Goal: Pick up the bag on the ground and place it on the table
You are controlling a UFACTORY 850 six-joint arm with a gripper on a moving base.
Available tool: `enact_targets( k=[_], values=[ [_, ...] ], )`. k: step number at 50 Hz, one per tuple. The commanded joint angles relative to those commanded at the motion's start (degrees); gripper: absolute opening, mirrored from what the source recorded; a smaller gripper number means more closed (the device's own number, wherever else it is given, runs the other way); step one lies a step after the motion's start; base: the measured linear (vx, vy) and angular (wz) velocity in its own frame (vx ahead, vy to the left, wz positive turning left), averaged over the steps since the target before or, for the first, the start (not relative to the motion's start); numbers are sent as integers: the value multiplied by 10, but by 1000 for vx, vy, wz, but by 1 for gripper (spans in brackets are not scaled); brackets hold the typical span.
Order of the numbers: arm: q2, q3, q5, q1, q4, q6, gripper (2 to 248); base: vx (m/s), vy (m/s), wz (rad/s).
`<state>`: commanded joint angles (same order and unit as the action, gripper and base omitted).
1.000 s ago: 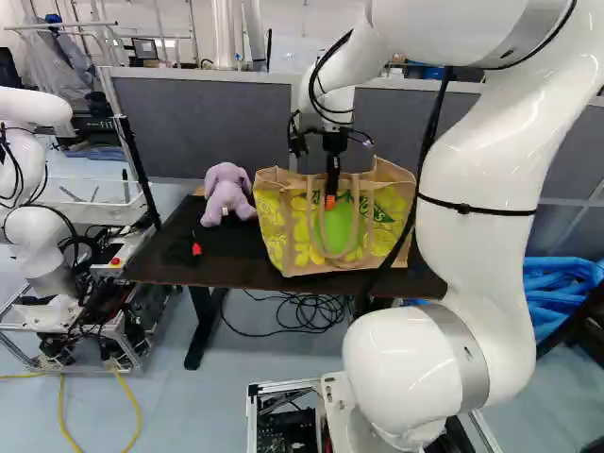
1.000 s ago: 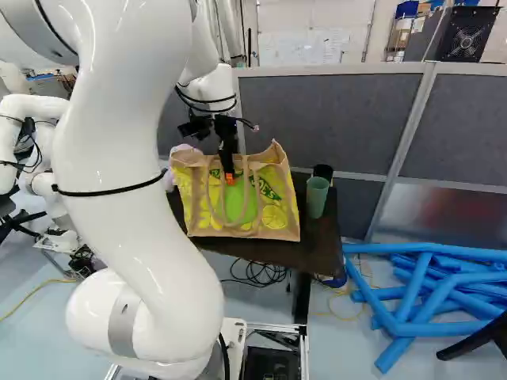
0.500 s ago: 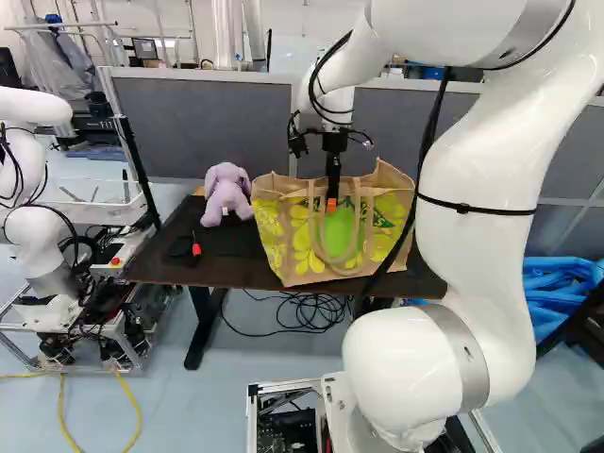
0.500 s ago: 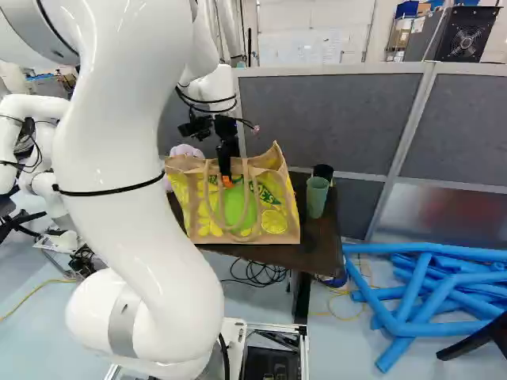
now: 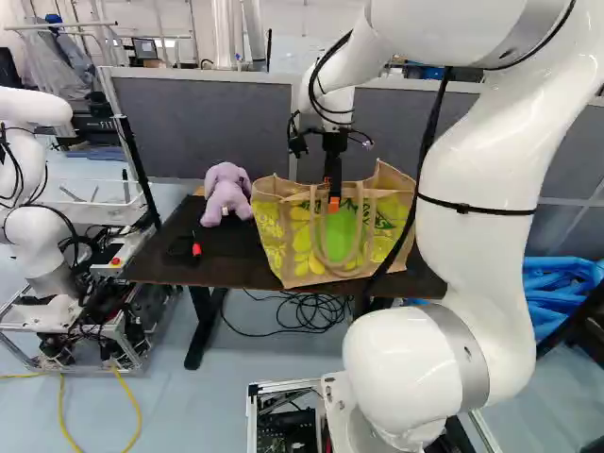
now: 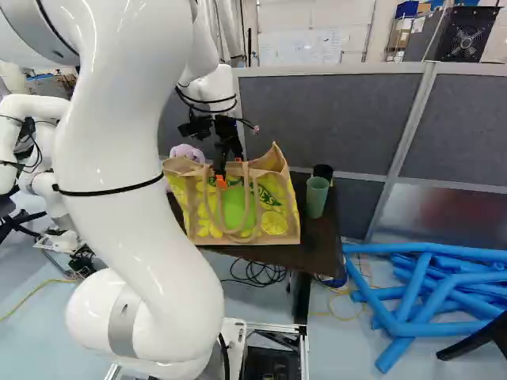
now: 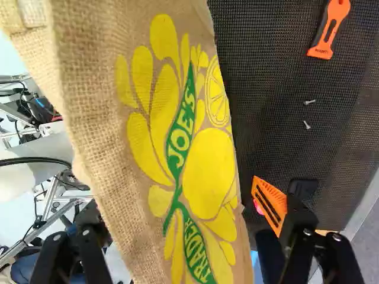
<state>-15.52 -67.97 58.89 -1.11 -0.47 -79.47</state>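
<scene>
A coarse-woven tan burlap bag (image 5: pixel 302 264), printed with yellow petals and green lettering, is standing upright on the dark, rectangular worktop (image 5: pixel 151 269). Its two looped fabric handles (image 5: pixel 315 226) are drooping over the front panel. The black gripper (image 6: pixel 228 168) is pointing down at the bag's upper edge, near the handles; its jaws are standing wide apart with burlap lying between them, and whether either side is touching it cannot be told.

Beyond the bag in the wrist view, black mesh (image 7: pixel 266 77) is bearing an orange-and-black hand tool (image 7: pixel 331 29) and two small screws (image 7: pixel 309 102). A soft lilac plush toy (image 5: pixel 226 193) is sitting just beside the bag; a smooth green cup (image 6: pixel 316 196) and a black cup (image 6: pixel 323 172) are standing near its opposite side. In the left base view, a black cable (image 5: pixel 429 142) is hanging across the line of sight to the bag's side.
</scene>
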Motion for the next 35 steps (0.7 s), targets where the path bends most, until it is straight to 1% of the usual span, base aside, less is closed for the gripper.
enact_targets(
  k=[12,35],
  values=[
    [15,3,0,0,0,0,247,0,0,0],
    [67,15,16,0,0,0,247,0,0,0]
  ],
)
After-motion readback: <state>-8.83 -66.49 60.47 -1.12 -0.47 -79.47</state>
